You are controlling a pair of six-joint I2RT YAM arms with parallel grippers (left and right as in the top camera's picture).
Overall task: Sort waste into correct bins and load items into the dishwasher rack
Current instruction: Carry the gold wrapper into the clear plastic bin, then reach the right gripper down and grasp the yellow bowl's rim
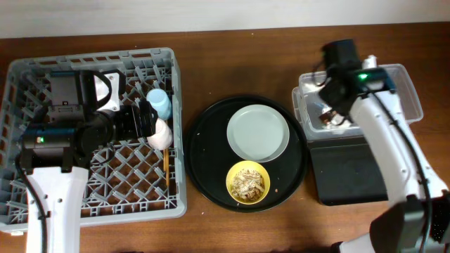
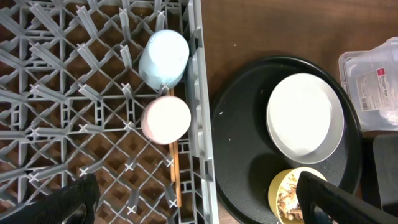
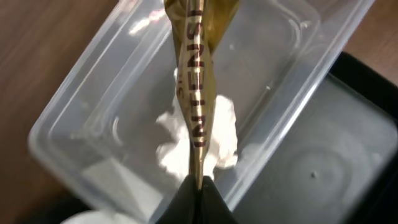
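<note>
The right gripper pinches a twisted gold-brown wrapper with red lettering above the clear tub, where a crumpled white napkin lies. The left gripper is spread wide.

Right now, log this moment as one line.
right gripper: shut on wrapper above clear tub | napkin: in tub | left gripper: open over rack | blue cup, pink cup: in rack | plate, yellow bowl: on round tray

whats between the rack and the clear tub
The round black tray lies between them, carrying the plate and the yellow bowl; the overhead view shows it.
</note>
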